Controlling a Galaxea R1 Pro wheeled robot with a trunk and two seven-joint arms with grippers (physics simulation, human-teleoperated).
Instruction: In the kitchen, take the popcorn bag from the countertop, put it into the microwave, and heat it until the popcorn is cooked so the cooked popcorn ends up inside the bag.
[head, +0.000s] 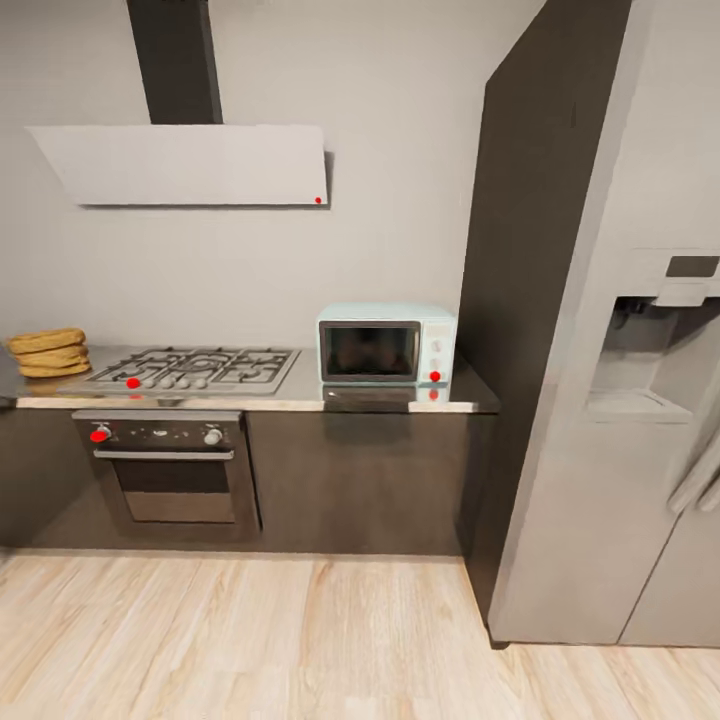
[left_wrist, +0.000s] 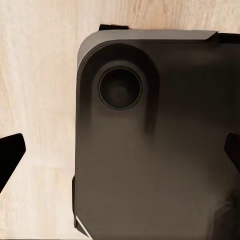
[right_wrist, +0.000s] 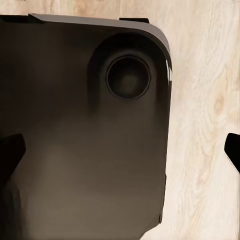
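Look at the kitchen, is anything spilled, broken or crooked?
Nothing stands out. The popcorn bag lies flat on the countertop left of the stove. The microwave stands square with its door shut. The wooden floor shows no spills.

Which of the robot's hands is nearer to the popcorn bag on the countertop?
Left, probably. The left hand and right hand both hang over the floor, far from the popcorn bag, which sits at the countertop's left end, the left arm's side.
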